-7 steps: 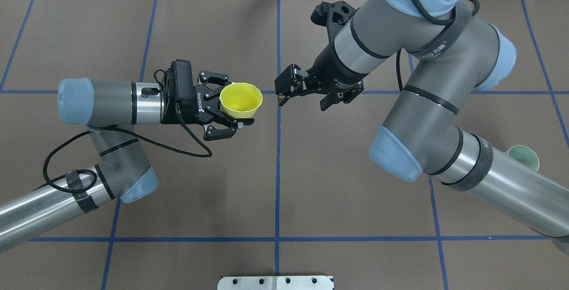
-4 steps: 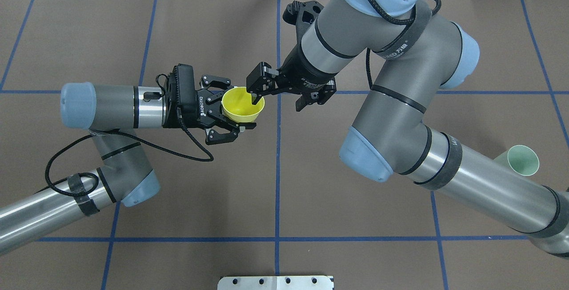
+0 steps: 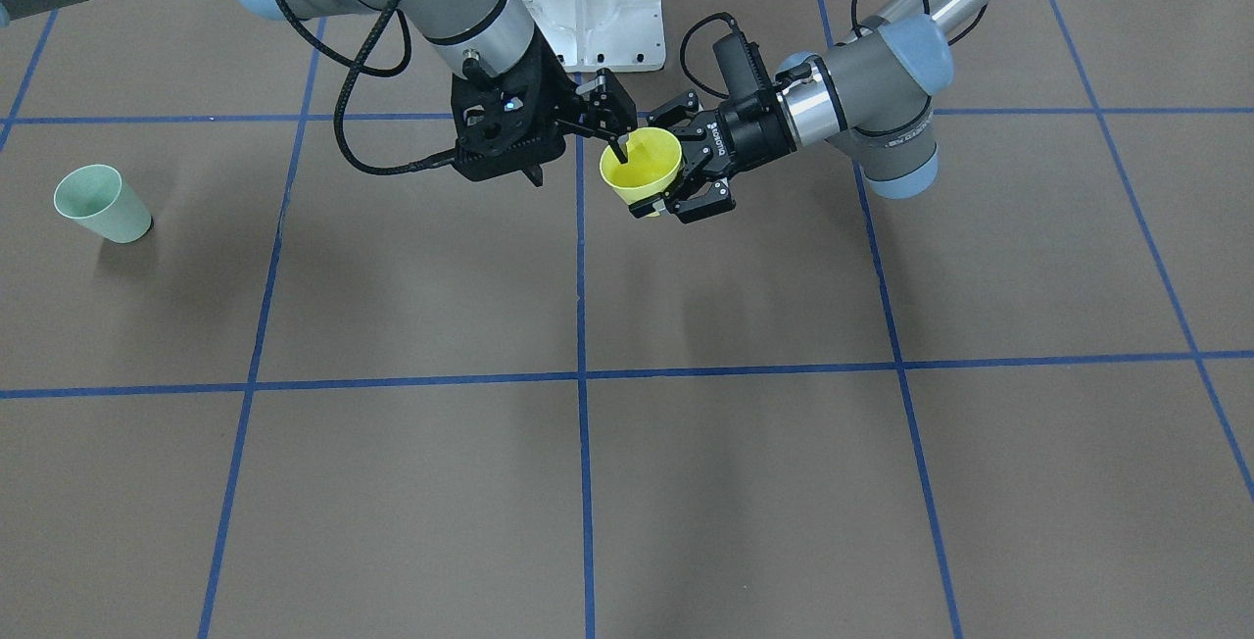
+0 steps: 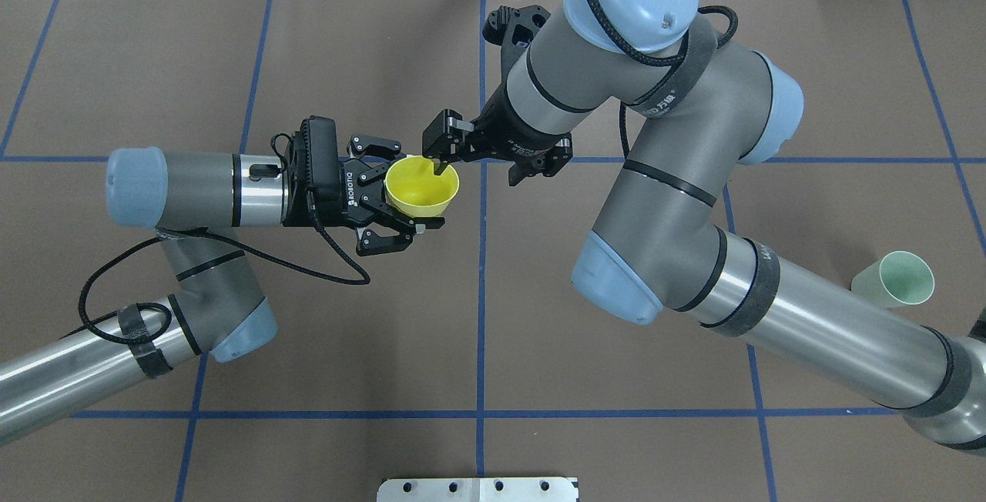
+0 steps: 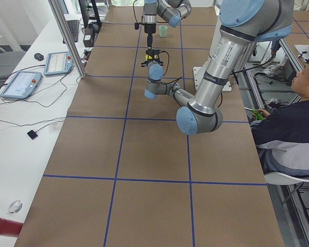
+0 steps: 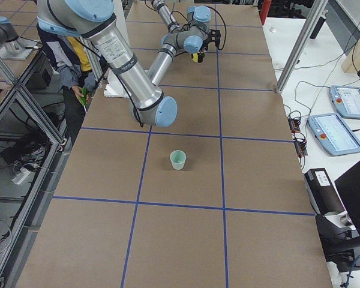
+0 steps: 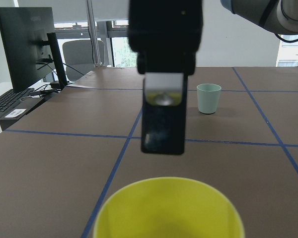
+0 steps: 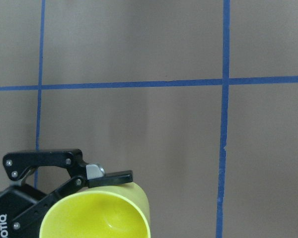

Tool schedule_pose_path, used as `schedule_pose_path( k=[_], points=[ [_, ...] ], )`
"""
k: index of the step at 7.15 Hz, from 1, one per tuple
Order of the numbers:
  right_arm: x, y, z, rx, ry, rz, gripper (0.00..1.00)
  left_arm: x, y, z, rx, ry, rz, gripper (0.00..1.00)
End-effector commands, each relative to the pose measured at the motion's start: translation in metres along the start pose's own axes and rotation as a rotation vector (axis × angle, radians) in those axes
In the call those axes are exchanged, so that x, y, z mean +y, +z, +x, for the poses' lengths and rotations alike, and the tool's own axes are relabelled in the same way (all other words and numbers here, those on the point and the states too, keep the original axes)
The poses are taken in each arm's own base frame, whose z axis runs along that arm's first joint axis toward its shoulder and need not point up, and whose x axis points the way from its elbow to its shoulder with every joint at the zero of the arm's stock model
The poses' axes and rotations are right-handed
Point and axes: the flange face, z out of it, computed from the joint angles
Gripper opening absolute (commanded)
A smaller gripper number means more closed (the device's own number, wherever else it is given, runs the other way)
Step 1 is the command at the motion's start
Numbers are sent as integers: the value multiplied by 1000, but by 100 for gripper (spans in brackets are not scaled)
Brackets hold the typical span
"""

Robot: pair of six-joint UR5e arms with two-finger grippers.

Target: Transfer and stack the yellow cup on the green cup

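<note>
So, just one small, bright yellow cup of tapered plastic [image 4: 421, 188] is seen here, held mouth up near where two blue tape lines cross at mid-table. It's clamped by the left gripper [image 4: 410, 188], whose black fingers [image 8: 109, 176] are pressed against the outer wall from two sides. One finger of the right gripper [image 4: 440, 166] is hovering just above the rim, on the side away from the left wrist. That pincer isn't pinched on the wall tbh.

One pale mint green cup of tapered plastic [image 3: 100, 204] is counted too. It's stood upright on the brown table [image 3: 392, 482], well apart from the yellow cup, out on the robot's right. So that's two cups, two arms and two grippers.

As for what each view adds: in the left wrist view the right gripper's finger [image 7: 162, 124] is seen hanging over the yellow cup's far rim, with the green cup standing well behind it. In the right wrist view only the yellow rim and the left gripper's pad are caught. A seated person [image 5: 291, 116] and two tablet-like screens [image 5: 21, 84] on a white bench are shown in the side views alone.
</note>
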Motion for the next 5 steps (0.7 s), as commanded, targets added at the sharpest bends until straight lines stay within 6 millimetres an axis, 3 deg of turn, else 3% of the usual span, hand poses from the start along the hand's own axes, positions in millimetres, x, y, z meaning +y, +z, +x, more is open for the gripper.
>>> schedule_pose_path(
  k=[1, 5],
  points=[
    [7, 15, -5, 16, -1, 5, 99, 2, 0, 3, 6, -2, 3, 20],
    [14, 31, -15, 27, -17, -6, 90, 3, 0, 5, 4, 1, 14, 22]
  ],
)
